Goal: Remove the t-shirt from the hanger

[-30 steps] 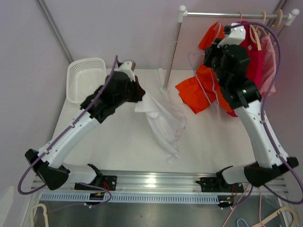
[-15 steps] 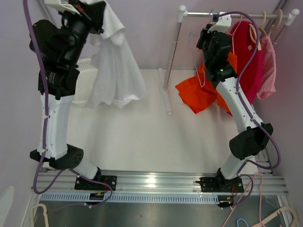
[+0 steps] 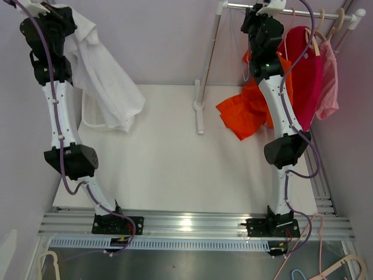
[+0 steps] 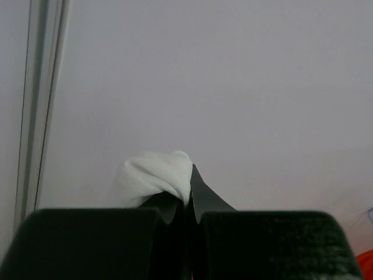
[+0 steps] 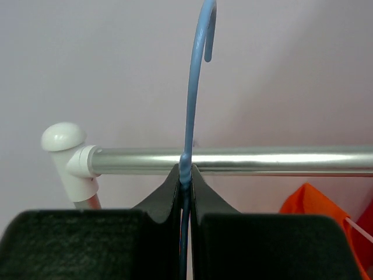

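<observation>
The silver metal clothes rail (image 3: 303,9) runs along the back of the white table (image 3: 175,163) at its right side, with a white plastic end cap (image 5: 61,137) on its left end above a slim upright post (image 3: 208,58).

Far to the left of the rail, well apart from it, the left gripper (image 3: 44,9) is raised high. The left wrist view shows its black jaws pressed together on a bunched fold of the white cotton t-shirt (image 4: 154,178), which bulges out just left of the fingertips of the left gripper (image 4: 189,186). The rest of the t-shirt (image 3: 105,81) hangs loose below that gripper, clear of any hanger, and drapes in front of a white plastic lattice basket (image 3: 90,114) that stands on the table, left of the rail's post.

The right gripper (image 3: 262,9) is up at the rail's left end, just beside the end cap. In the right wrist view the right gripper (image 5: 185,175) has its jaws closed narrow on the stem of a thin light-blue wire hanger (image 5: 195,87). The hanger stands upright and bare, its stem crossing in front of the rail and its curved hook rising above it; whether the wire touches the rail I cannot tell.

Below the rail, an orange garment (image 3: 245,116) trails down onto the table near the post. To its right, a red garment (image 3: 306,76) and then a pale pink one (image 3: 329,81) hang from the rail.
</observation>
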{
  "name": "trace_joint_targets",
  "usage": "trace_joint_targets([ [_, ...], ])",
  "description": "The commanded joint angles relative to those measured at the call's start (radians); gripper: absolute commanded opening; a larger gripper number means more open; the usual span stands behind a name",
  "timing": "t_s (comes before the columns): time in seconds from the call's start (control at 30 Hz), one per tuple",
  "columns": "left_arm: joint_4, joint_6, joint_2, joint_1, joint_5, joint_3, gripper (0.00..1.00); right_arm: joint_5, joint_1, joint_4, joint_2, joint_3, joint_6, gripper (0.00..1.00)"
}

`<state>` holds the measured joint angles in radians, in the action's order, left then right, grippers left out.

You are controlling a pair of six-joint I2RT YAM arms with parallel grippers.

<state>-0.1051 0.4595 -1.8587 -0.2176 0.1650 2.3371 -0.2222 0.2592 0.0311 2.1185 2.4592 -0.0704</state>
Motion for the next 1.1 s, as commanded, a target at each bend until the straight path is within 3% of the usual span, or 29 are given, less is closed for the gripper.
trace_joint_targets([
  [0.0,0.082,0.129,-0.046,-0.035,0.103,-0.034,0.01,0.058,-0.006,-0.092,0.084,0.133,-0.031,0.00],
  [0.03,0.096,0.143,-0.048,-0.035,0.094,-0.136,0.01,0.061,-0.006,-0.091,0.083,0.120,-0.035,0.00],
  [0.33,0.151,0.208,-0.135,-0.025,-0.096,-0.360,0.01,0.101,-0.003,-0.068,-0.011,-0.115,-0.075,0.00],
  [0.5,-0.088,0.257,-0.278,-0.014,-0.087,-0.259,0.01,0.135,-0.005,-0.145,-0.020,-0.124,-0.101,0.00],
  [0.67,-0.356,0.330,-0.316,-0.014,-0.154,-0.275,0.01,0.167,-0.003,-0.099,-0.130,-0.299,-0.127,0.00],
  [0.77,-0.448,0.358,-0.321,-0.026,-0.147,-0.298,0.01,0.179,-0.003,-0.117,-0.167,-0.344,-0.126,0.24],
  [0.8,-0.459,0.360,-0.327,-0.031,-0.124,-0.308,0.17,0.182,-0.003,-0.134,-0.182,-0.342,-0.123,0.44],
  [0.83,-0.491,0.358,-0.336,-0.034,-0.099,-0.302,0.32,0.176,-0.002,-0.167,-0.193,-0.339,-0.118,0.54],
  [0.87,-0.522,0.358,-0.361,-0.038,-0.067,-0.289,0.53,0.155,-0.003,-0.181,-0.204,-0.338,-0.108,0.59],
  [0.9,-0.554,0.358,-0.370,-0.040,-0.059,-0.266,0.84,0.136,-0.005,-0.195,-0.234,-0.341,-0.100,0.70],
  [0.93,-0.591,0.351,-0.372,-0.037,-0.045,-0.254,0.87,0.117,-0.006,-0.212,-0.255,-0.348,-0.092,0.74],
  [0.97,-0.603,0.344,-0.370,-0.034,-0.035,-0.257,0.99,0.068,-0.008,-0.223,-0.271,-0.353,-0.088,0.77],
  [1.0,-0.619,0.328,-0.343,-0.029,-0.065,-0.259,0.99,0.037,-0.012,-0.240,-0.307,-0.356,-0.080,0.82],
  [1.07,-0.636,0.291,-0.301,0.003,-0.128,-0.269,0.99,-0.024,-0.021,-0.309,-0.327,-0.342,-0.072,0.82],
])
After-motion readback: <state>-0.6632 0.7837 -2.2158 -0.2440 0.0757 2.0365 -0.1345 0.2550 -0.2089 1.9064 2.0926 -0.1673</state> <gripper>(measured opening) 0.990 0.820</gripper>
